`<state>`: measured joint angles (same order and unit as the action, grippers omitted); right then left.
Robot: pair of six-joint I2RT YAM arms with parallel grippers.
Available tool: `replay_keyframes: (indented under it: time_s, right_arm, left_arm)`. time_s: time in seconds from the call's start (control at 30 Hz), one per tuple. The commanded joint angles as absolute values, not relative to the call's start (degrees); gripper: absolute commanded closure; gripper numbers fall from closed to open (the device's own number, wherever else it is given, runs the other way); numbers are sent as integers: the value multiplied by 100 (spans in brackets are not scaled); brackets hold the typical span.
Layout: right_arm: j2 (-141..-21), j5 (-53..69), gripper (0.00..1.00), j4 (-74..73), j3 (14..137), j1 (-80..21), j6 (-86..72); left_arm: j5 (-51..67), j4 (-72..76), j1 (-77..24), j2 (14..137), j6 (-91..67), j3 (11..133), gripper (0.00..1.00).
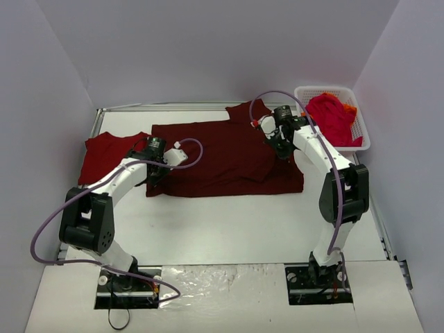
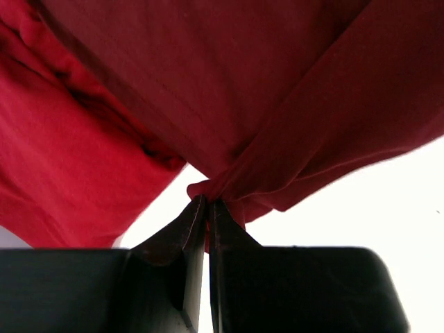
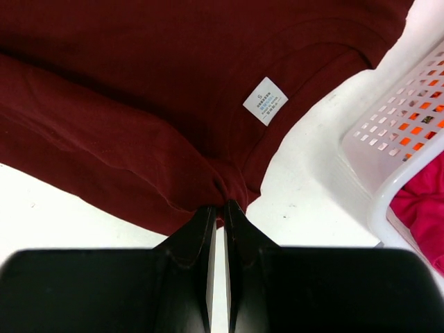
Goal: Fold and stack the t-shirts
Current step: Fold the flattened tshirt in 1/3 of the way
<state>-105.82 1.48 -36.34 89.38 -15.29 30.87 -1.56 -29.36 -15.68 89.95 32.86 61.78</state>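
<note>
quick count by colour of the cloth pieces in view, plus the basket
dark maroon shirt: 1
red shirt: 1
crimson cloth, in the basket: 1
orange cloth, only an edge showing: 1
white basket: 1
total: 5

The maroon t-shirt is showing soft matt cloth; the basket is looking like glossy white plastic; the bench is appearing smooth.

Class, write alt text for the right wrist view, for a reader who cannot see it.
The right tool pinches the edge of a dark maroon t-shirt on a white table. A white basket holding red cloth stands at right.
</note>
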Motion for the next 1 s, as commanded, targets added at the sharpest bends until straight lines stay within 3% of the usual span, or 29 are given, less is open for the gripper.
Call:
replay_keyframes:
  time_s: [0.0, 0.2, 0.23, 0.27, 0.3, 0.43, 0.97]
  right_arm:
    - [-10661, 18, 100, -3753, 9158, -1477, 2997]
    - [-10863, 18, 100, -3753, 9255, -1485, 2997]
    - [-10915, 18, 100, -3762, 9281, -1477, 2988]
    - [-10942, 18, 100, -3753, 9299, -1477, 2980]
    - [-10960, 18, 100, -3753, 9316, -1468, 2979]
    - [-11048, 18, 100, -3762, 9404, -1477, 2971]
    - [-11487, 18, 100, -3753, 9835, -1459, 3006]
  left_arm:
    - [-308, -2778, -1556, 9105, 3480, 6477, 98]
    - [-439, -2576, -1556, 9360, 3603, 6486, 97]
    - [-526, -2532, -1564, 9404, 3612, 6486, 89]
    - [-580, -2531, -1564, 9422, 3621, 6486, 89]
    - [-632, -2462, -1556, 9422, 3630, 6469, 78]
    - [-914, -2294, -1556, 9369, 3674, 6425, 61]
    - [-1274, -2162, -1582, 8622, 3191, 6671, 58]
